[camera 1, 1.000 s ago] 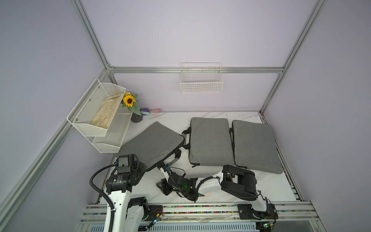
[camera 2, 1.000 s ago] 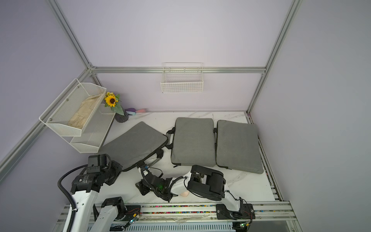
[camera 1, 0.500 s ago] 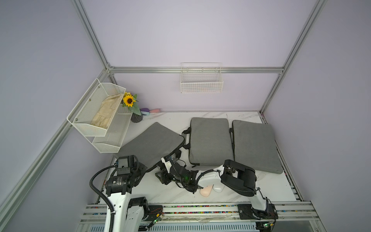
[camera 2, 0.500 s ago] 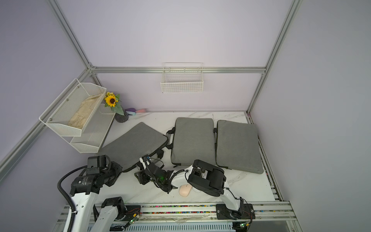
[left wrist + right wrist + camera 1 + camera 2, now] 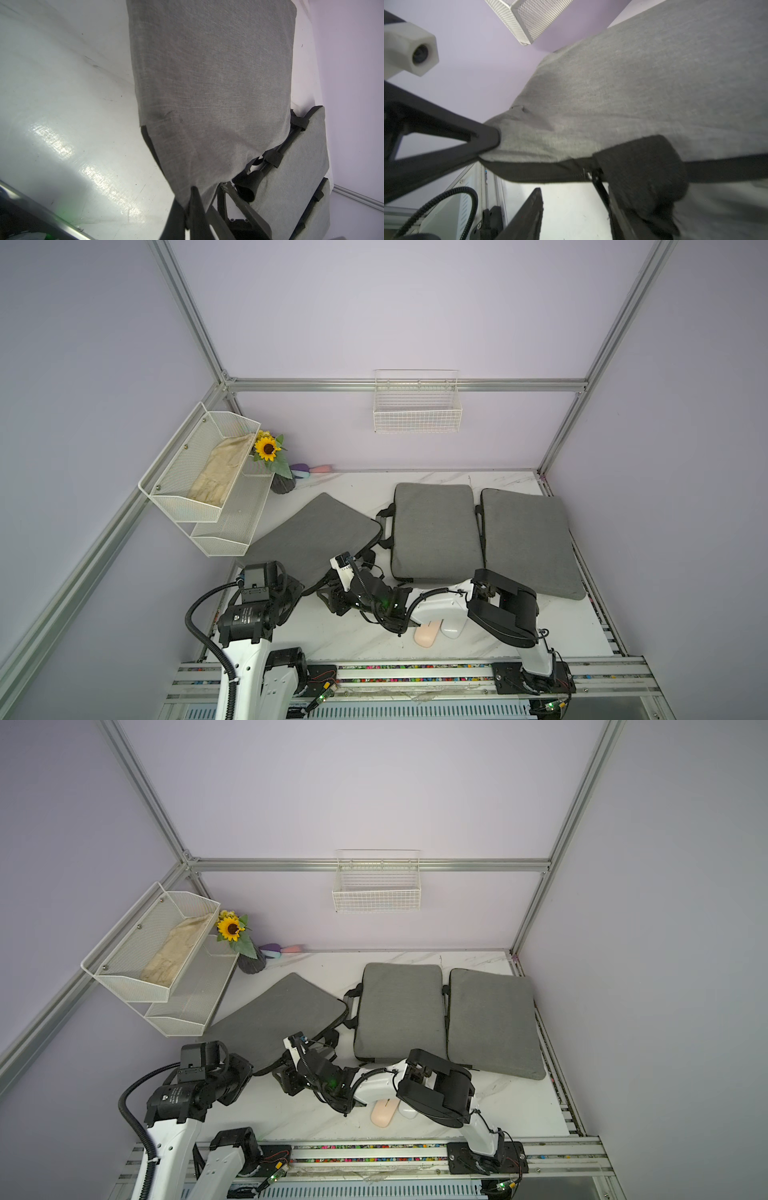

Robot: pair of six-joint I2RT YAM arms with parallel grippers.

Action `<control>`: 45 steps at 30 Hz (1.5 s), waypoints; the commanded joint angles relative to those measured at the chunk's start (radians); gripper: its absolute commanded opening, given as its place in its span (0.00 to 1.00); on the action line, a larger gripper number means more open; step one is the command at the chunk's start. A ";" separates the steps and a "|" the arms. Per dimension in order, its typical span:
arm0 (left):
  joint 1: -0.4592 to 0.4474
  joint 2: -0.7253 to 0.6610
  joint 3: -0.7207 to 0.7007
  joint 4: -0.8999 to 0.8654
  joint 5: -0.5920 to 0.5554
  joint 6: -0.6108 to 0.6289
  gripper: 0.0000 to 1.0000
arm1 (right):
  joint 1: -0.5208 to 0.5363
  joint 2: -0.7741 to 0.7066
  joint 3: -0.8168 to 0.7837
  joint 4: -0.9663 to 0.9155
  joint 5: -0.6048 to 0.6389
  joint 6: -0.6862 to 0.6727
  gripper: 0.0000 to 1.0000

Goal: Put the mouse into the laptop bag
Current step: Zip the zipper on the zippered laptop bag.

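Three grey laptop bags lie on the white table. My left gripper [image 5: 190, 193] is shut on the near edge of the leftmost laptop bag [image 5: 316, 535] and holds that edge up off the table; in the right wrist view the left gripper [image 5: 494, 137] pinches the fabric. Just in front of that raised edge my right gripper [image 5: 566, 187] stands open with only bare table between its fingers, beside the bag's black handle [image 5: 643, 166]. A pink mouse [image 5: 427, 635] and a white mouse [image 5: 454, 628] lie side by side near the front edge, partly under my right forearm.
The middle bag [image 5: 436, 531] and the right bag [image 5: 528, 543] lie flat at the back. A white mesh shelf [image 5: 208, 477] juts out at the left, with a sunflower pot [image 5: 278, 477] behind it. A wire basket [image 5: 417, 406] hangs on the back wall.
My right arm has swung from over the front of the table back toward the lifted bag, uncovering the two mice. The mice have not moved. My left gripper keeps its hold.
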 commanded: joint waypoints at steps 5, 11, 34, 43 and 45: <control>0.005 -0.009 -0.006 0.088 0.017 0.015 0.00 | -0.006 0.027 0.024 -0.044 0.036 -0.008 0.51; 0.005 -0.006 -0.006 0.093 0.025 0.015 0.00 | -0.007 0.029 0.020 -0.069 0.080 -0.008 0.50; 0.005 -0.017 -0.011 0.085 0.006 0.012 0.00 | -0.013 0.018 -0.016 -0.083 0.149 0.011 0.00; 0.006 -0.051 -0.026 0.043 -0.073 0.002 0.00 | -0.107 -0.014 -0.100 -0.171 0.155 0.138 0.00; 0.006 -0.065 -0.028 0.031 -0.094 -0.002 0.00 | -0.131 -0.011 -0.107 -0.195 0.148 0.165 0.00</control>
